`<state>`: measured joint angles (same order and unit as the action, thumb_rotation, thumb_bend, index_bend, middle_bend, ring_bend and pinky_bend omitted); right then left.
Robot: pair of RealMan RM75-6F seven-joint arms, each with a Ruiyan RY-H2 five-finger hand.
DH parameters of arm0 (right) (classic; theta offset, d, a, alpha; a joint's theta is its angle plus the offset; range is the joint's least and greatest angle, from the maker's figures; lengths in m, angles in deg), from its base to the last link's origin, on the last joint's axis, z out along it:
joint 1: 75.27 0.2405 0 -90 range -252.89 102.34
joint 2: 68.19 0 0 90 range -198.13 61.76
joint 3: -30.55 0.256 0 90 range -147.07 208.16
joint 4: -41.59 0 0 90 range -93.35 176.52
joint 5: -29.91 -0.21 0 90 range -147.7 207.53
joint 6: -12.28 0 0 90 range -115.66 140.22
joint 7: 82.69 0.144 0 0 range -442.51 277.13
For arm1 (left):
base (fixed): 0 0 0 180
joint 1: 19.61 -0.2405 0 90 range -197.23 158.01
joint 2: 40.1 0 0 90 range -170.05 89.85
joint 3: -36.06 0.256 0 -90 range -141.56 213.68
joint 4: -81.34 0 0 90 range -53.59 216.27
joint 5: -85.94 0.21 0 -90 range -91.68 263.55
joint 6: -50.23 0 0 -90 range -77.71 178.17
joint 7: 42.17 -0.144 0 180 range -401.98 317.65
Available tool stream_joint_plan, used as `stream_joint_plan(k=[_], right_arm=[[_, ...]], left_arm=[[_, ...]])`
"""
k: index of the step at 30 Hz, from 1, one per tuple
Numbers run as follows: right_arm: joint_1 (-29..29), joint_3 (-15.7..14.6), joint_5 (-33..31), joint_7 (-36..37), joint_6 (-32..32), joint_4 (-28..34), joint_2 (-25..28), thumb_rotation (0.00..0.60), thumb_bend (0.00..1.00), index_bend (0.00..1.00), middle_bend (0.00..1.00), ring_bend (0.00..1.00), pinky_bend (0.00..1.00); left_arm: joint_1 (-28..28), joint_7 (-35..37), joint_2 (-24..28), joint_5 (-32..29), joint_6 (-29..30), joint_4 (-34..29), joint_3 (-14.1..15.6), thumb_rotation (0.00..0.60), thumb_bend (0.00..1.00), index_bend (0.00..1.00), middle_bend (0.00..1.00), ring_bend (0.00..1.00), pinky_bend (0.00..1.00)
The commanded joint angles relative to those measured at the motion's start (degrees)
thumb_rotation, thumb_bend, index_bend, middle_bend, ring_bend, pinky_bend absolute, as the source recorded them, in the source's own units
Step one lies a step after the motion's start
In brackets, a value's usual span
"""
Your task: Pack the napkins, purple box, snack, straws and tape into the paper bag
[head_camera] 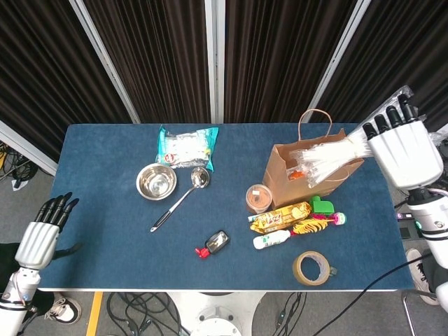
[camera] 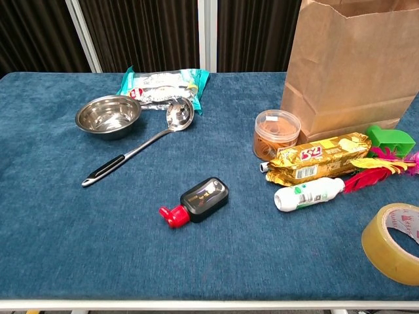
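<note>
My right hand (head_camera: 406, 150) hangs past the table's right edge and grips one end of the clear packet of straws (head_camera: 325, 159). The packet's other end hangs above the brown paper bag (head_camera: 283, 183), which stands upright (camera: 353, 65). In front of the bag lies the gold snack packet (head_camera: 280, 217) (camera: 317, 157). The tape roll (head_camera: 311, 268) (camera: 396, 242) sits near the front right edge. The teal napkin packet (head_camera: 187, 147) (camera: 163, 85) lies at the back. No purple box shows. My left hand (head_camera: 43, 231) holds nothing, off the table's left front corner.
A steel bowl (head_camera: 156, 181) and ladle (head_camera: 180, 199) lie left of centre. A black bottle with a red cap (head_camera: 213, 243) is near the front. A round tub (head_camera: 258, 199), white bottle (head_camera: 271, 240), green piece (head_camera: 321, 205) and feathered toy (head_camera: 315, 225) crowd the bag's front.
</note>
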<state>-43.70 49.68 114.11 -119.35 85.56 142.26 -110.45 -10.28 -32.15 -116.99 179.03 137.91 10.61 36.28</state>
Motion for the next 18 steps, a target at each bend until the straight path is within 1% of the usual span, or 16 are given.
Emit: stream_joint_plan(k=[1, 6, 13, 18], right_arm=[[-0.6, 0.1, -1.3, -3.2, 0.9, -1.4, 0.6, 0.600, 0.21, 0.62, 0.59, 0.41, 0.28], [-0.2, 0.0, -3.1, -6.9, 0.7, -3.0, -0.5, 0.600, 0.21, 0.62, 0.59, 0.41, 0.28], [1.2, -0.3, -5.6, -12.3, 0.3, -7.6, -4.3, 0.600, 0.21, 0.62, 0.59, 0.41, 0.28], [2.1, -1.1, -6.1, -12.8, -0.6, -10.1, -6.9, 0.600, 0.21, 0.62, 0.59, 0.41, 0.28]], left_arm=[[0.0, 0.1, -0.3, 0.0, 0.0, 0.2, 0.1, 0.600, 0.16, 0.06, 0.01, 0.00, 0.11], [0.3, 0.0, -0.3, 0.4, 0.0, 0.6, 0.1, 0.600, 0.16, 0.06, 0.01, 0.00, 0.11], [0.2, 0.4, -0.7, 0.5, 0.1, 1.3, 0.3, 0.600, 0.16, 0.06, 0.01, 0.00, 0.11], [0.3, 0.7, -1.0, 0.5, 0.0, 2.0, 0.4, 0.600, 0.16, 0.06, 0.01, 0.00, 0.11]])
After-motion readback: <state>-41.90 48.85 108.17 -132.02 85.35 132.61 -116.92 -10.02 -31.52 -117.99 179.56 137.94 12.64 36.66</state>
